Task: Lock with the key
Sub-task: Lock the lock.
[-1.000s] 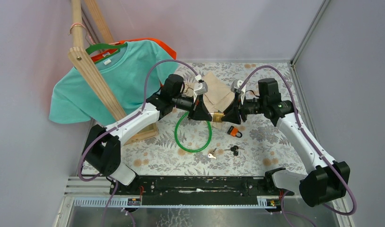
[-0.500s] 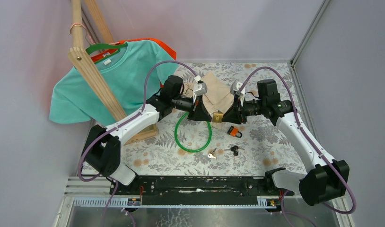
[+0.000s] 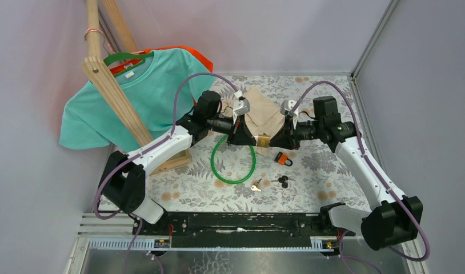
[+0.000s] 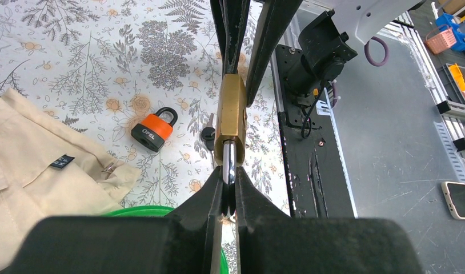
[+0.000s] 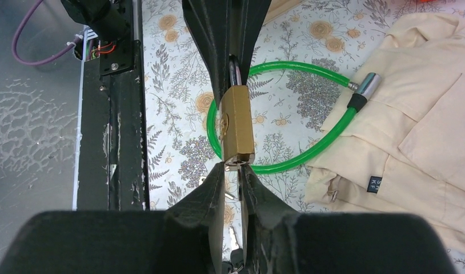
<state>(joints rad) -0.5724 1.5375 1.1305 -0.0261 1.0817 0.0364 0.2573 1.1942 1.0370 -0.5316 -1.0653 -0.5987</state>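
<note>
Left hand (image 4: 229,178) grips the padlock (image 4: 230,111) by its shackle, held up just beside the green cable (image 3: 235,181), right hand (image 5: 233,174) pinching the key (image 5: 232,165) at its base, so this looks like the turning step, with a quick re-grip of the key due next.

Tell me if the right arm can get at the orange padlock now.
Likely within reach: the orange padlock lies uncovered close beside the right gripper. But that gripper looks busy, pinching the key at the base of the brass padlock held by the left gripper.
</note>
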